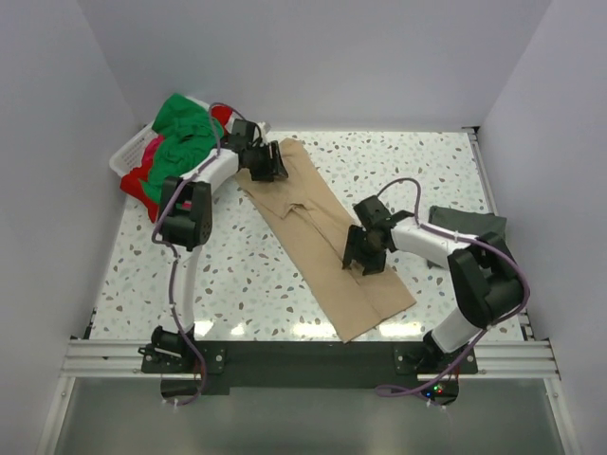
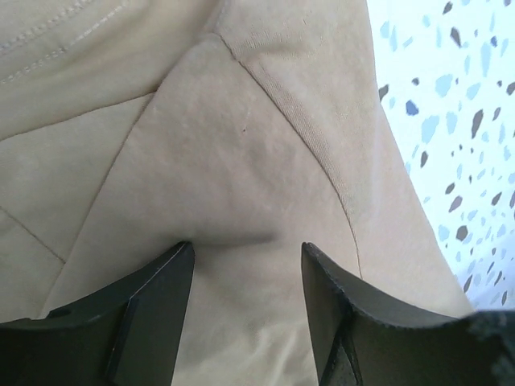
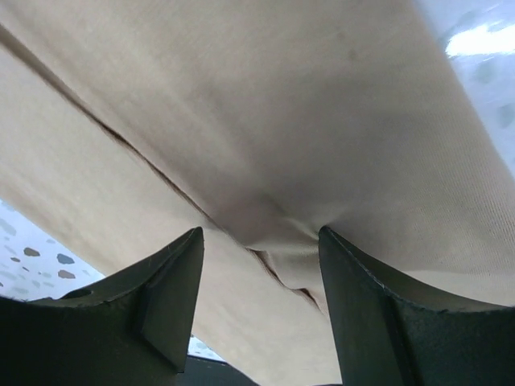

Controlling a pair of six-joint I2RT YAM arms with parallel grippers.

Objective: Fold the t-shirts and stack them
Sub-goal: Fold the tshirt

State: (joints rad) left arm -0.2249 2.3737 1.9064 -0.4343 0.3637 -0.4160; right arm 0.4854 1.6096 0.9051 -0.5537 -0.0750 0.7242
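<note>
Looking at a long tan cotton t-shirt [image 1: 322, 237], already narrowed into a strip and lying diagonally across the speckled white table [image 1: 237, 275], far end up by the white plastic basket [image 1: 126, 156], near end close to the front edge. Pressing down on that far end with the left hand [image 1: 268, 161]: spread apart, tips sunk into the cloth beside a sleeve seam, a soft ridge bunched in the gap, nothing clamped. Same story lower down the strip with the right hand [image 1: 365, 251]: apart too, straddling a layered edge, a pucker of tan cloth pushed up in between but not pinched shut. Probably set at two spots like this to slide and turn the strip flat on the table, until it lies straight front to back. Waiting in the basket, a bright green t-shirt [image 1: 180, 133] and a red t-shirt [image 1: 137, 185], bundled and unfolded. Off to the right by the wall, a dark grey t-shirt [image 1: 465, 226], seemingly folded flat, likely the base of the stack.
</note>
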